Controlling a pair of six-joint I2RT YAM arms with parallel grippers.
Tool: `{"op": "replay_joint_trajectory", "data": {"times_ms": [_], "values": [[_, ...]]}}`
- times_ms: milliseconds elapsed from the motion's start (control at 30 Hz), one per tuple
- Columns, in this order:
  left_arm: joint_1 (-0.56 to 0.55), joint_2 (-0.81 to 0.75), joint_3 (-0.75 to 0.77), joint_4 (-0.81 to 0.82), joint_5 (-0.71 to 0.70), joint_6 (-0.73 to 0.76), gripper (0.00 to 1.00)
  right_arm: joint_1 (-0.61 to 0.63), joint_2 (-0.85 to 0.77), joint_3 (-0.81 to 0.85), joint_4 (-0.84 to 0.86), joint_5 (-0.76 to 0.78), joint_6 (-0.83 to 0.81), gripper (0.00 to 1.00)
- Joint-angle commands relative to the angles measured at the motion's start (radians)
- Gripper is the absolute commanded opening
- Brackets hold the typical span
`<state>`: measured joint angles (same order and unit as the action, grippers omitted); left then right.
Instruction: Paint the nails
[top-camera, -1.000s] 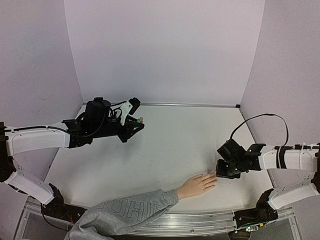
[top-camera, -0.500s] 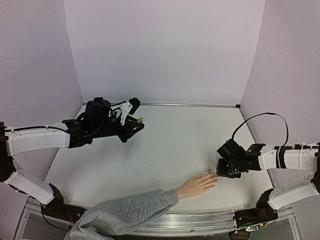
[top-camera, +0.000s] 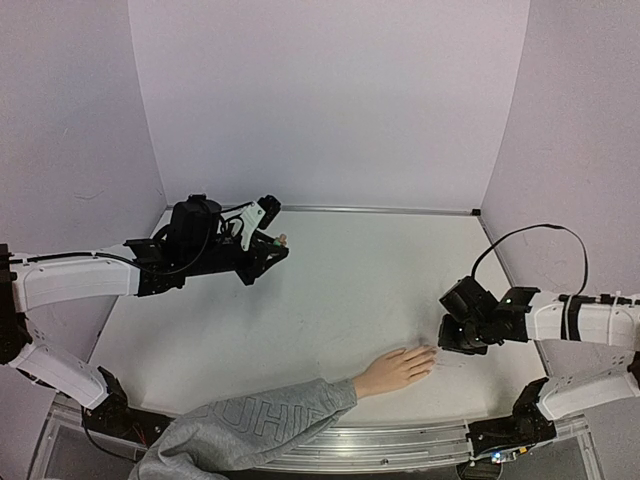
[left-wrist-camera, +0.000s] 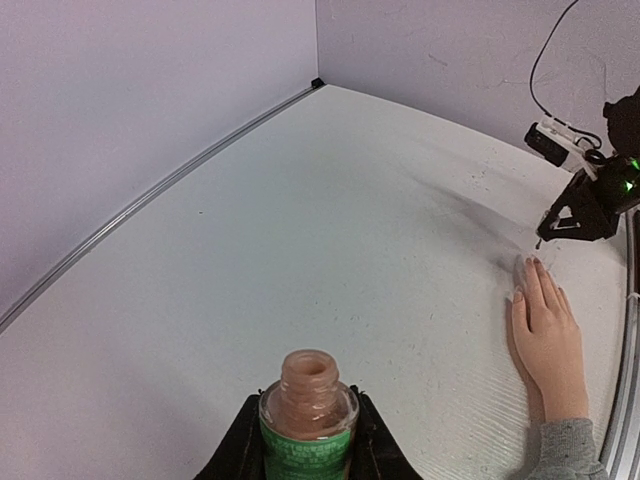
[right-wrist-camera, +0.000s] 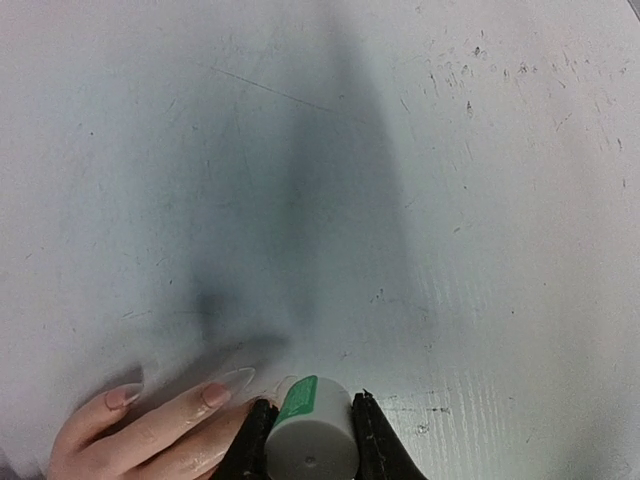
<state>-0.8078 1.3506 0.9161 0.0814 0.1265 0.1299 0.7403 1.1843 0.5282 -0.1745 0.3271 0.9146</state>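
Note:
A flesh-coloured mannequin hand (top-camera: 395, 370) with a grey sleeve (top-camera: 250, 425) lies palm down at the table's front. Its nails (right-wrist-camera: 215, 393) show in the right wrist view, two tinted pink, with long clear tips. My right gripper (top-camera: 447, 338) is shut on the whitish polish cap (right-wrist-camera: 312, 440) with a green label, just right of the fingertips; the brush is hidden under the cap. My left gripper (top-camera: 272, 246) is shut on the open polish bottle (left-wrist-camera: 308, 410) and holds it above the table's far left. The hand also shows in the left wrist view (left-wrist-camera: 547, 335).
Lilac walls enclose the white table (top-camera: 340, 280) on three sides. A black cable (top-camera: 520, 240) loops above the right arm. A metal rail (top-camera: 400, 445) runs along the front edge.
My right gripper has shifted slightly right and away from the fingertips. The left arm and the mannequin hand have not moved.

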Motion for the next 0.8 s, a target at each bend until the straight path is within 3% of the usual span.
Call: {"op": "replay_joint_trajectory", "data": {"times_ms": [0,200,767], "values": [[0.006,-0.053,0.005,0.064,-0.013,-0.006,0.0,-0.003,-0.084,0.034,-0.082,-0.011,-0.022,0.0],[0.005,-0.06,0.001,0.063,-0.002,-0.021,0.0,-0.002,-0.06,0.027,-0.044,-0.097,-0.087,0.0],[0.006,-0.07,-0.002,0.063,-0.009,-0.018,0.0,-0.002,-0.032,-0.003,0.013,-0.109,-0.087,0.0]]}}
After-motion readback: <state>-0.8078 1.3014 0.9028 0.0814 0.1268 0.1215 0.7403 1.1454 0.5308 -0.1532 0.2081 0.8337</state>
